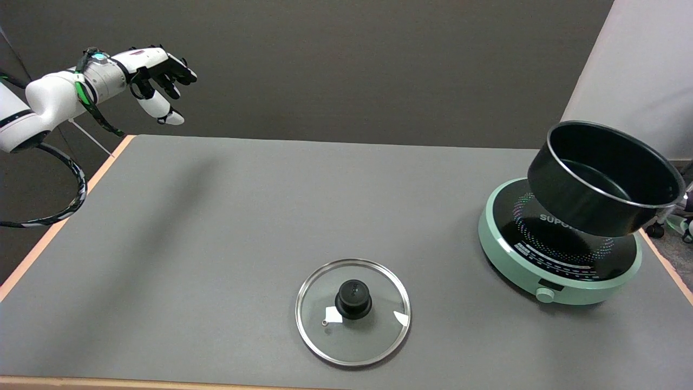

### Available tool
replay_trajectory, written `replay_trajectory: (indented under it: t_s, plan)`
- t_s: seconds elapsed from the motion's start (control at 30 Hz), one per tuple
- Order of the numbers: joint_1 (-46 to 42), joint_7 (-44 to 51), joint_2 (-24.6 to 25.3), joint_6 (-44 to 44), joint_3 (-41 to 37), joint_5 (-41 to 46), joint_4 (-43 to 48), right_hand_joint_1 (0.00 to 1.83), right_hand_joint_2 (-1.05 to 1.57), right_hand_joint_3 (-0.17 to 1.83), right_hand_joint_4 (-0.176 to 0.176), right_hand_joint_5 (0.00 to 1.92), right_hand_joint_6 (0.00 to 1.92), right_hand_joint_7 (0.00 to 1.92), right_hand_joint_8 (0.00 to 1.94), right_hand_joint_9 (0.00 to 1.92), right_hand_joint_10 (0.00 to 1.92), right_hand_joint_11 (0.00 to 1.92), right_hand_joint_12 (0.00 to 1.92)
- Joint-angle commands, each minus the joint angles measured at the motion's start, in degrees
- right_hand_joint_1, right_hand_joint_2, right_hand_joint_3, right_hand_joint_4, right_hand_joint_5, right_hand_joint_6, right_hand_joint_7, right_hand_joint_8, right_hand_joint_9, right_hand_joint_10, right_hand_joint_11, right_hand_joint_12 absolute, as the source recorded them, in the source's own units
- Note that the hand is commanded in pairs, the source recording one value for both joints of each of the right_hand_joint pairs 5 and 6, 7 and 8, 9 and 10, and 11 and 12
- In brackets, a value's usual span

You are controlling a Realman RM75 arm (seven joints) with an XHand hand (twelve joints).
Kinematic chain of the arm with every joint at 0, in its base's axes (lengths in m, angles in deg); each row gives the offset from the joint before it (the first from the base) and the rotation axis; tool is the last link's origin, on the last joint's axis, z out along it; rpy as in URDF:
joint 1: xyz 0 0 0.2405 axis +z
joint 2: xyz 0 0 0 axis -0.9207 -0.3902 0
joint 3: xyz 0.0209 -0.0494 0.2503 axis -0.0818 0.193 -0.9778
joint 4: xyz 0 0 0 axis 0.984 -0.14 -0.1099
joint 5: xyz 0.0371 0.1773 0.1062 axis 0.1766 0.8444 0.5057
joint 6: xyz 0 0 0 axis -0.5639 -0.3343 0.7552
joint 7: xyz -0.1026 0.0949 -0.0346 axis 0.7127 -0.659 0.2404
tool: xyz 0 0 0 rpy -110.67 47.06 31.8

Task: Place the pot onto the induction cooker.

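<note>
The black pot [601, 179] hangs tilted in the air over the back right part of the mint-green induction cooker [557, 281], its open mouth turned toward the camera. Its bottom does not sit on the cooker's black glass top [547, 241]. The pot's right side runs to the picture's right edge, where a bit of metal fitting shows. My right hand is mostly outside the picture, so how it holds the pot is hidden.
A glass lid [353, 311] with a black knob lies flat near the table's front edge, left of the cooker. The idle left hand [157, 76] hangs in the air at the upper left. The cooker stands close to the table's right edge [668, 271].
</note>
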Motion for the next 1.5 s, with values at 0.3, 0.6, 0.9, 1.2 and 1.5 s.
replay_trajectory:
  t_s: [0.3,0.6,0.9,1.2,1.5]
  plan:
    - [0.9,-19.6,2.4,6.6,3.7,-21.4,0.1,0.88,1.57,0.47,-0.03,1.92,1.92,1.92,1.92,1.92,1.92,1.92,1.92]
    - [1.0,-21.0,1.9,13.5,8.3,-28.5,0.1,0.93,1.47,0.56,-0.07,1.85,1.85,1.85,1.85,1.85,1.85,1.85,1.85]
    - [1.9,-20.5,1.2,21.7,13.0,-34.7,-0.3,0.94,1.42,0.6,-0.073,1.83,1.83,1.83,1.83,1.83,1.83,1.83,1.83]
    - [2.0,-20.5,0.5,34.0,19.6,-46.2,0.2,1.0,1.11,0.85,-0.097,1.67,1.67,1.67,1.67,1.67,1.67,1.67,1.67]
    - [2.4,-19.6,0.1,35.0,21.0,-48.2,0.2,1.01,1.0,0.97,-0.1,1.65,1.65,1.65,1.65,1.65,1.65,1.65,1.65]
